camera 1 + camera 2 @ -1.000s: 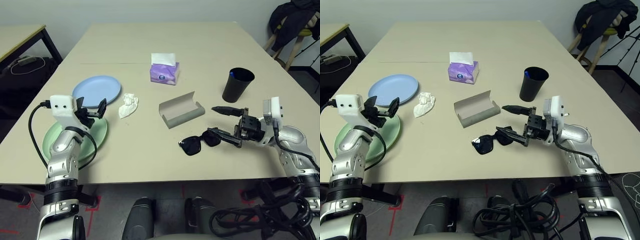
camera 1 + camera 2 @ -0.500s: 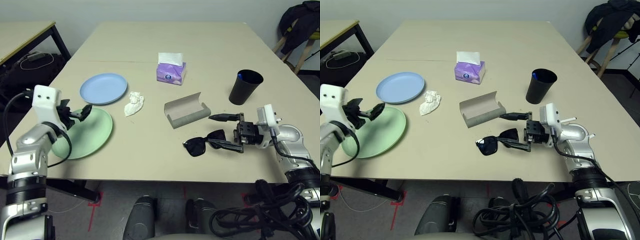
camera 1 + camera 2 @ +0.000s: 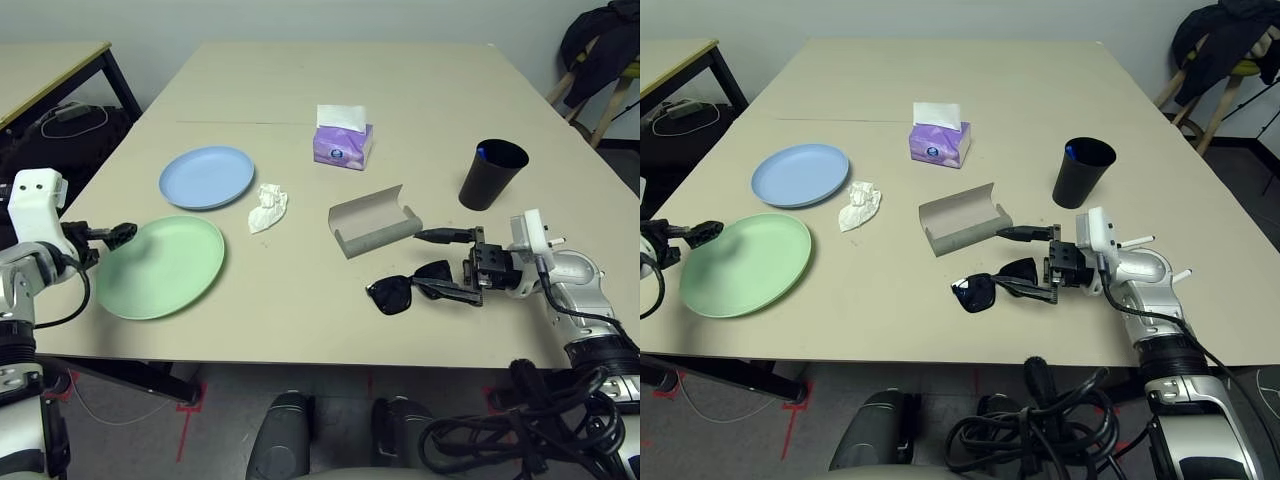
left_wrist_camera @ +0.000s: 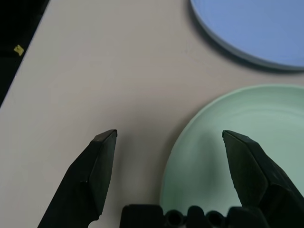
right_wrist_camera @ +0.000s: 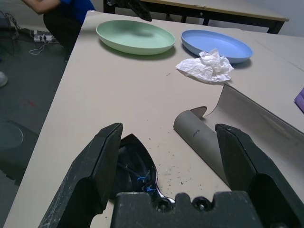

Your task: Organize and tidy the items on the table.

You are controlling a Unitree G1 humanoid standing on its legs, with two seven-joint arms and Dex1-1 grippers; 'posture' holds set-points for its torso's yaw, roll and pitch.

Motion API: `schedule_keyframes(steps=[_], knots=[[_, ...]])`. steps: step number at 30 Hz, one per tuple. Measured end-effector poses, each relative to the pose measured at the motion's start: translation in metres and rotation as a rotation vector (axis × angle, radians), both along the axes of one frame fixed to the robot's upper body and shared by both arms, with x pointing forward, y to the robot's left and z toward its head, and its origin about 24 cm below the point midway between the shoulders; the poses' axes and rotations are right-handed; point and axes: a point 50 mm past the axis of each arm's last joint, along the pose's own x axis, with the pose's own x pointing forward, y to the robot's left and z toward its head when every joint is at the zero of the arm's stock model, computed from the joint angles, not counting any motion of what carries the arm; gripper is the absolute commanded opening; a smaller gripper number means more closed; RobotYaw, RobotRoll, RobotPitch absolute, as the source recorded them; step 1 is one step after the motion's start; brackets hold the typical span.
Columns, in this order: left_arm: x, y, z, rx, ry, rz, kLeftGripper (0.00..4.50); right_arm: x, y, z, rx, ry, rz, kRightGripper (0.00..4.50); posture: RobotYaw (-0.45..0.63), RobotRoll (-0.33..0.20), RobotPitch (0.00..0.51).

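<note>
On the beige table [image 3: 290, 310], toward its left side: two round plates.
Near plate [image 3: 162, 268]: mint green, shallow, bare.
Far plate [image 3: 207, 178]: pale blue.
Tissue [image 3: 268, 208]: white, crumpled, beside the blue plate.
Glasses case [image 3: 374, 222]: grey, oblong, lying open.
Sunglasses [image 3: 391, 294]: black, glossy, by the right gripper [image 3: 448, 264].
Cup [image 3: 492, 174]: black, upright.
Tissue box [image 3: 342, 146]: purple.
Both grippers: fingers apart, left gripper [image 4: 169, 132] over the green plate's edge.

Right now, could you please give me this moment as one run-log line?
left claw: open by green plate | right claw: open, at sunglasses and glasses case | nothing held
</note>
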Motion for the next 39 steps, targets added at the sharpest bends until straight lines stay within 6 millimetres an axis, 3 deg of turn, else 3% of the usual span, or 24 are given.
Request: schedule_keyframes(steps=[8,10,12,21,22,33,39], knots=[[-0.005,0.0,-0.011,-0.001,0.067,-0.041,4.5,0.0,0.006,0.006,0.013,-0.012,-0.006,4.3,0.15,0.0,0.06],[-0.006,0.0,-0.012,-0.002,0.072,-0.04,4.13,0.0,0.008,0.008,0.014,-0.017,-0.005,4.5,0.15,0.0,0.059],[-0.007,0.001,-0.013,-0.002,0.077,-0.039,3.58,-0.001,0.009,0.01,0.016,-0.02,-0.007,4.5,0.15,0.0,0.058],[-0.016,0.005,-0.019,-0.039,0.113,-0.045,0.15,-0.002,0.014,0.015,0.02,-0.026,-0.014,4.5,0.15,0.0,0.058],[-0.017,0.005,-0.017,-0.042,0.106,-0.055,0.03,-0.002,0.014,0.015,0.02,-0.023,-0.016,4.5,0.16,0.0,0.058],[-0.033,0.01,-0.017,-0.108,0.117,-0.046,0.03,0.001,0.016,0.015,0.012,-0.02,-0.012,4.5,0.17,0.0,0.058],[-0.055,0.015,-0.012,-0.21,0.129,0.002,0.03,0.002,0.016,0.016,0.003,-0.022,-0.012,4.5,0.17,0.0,0.06]])
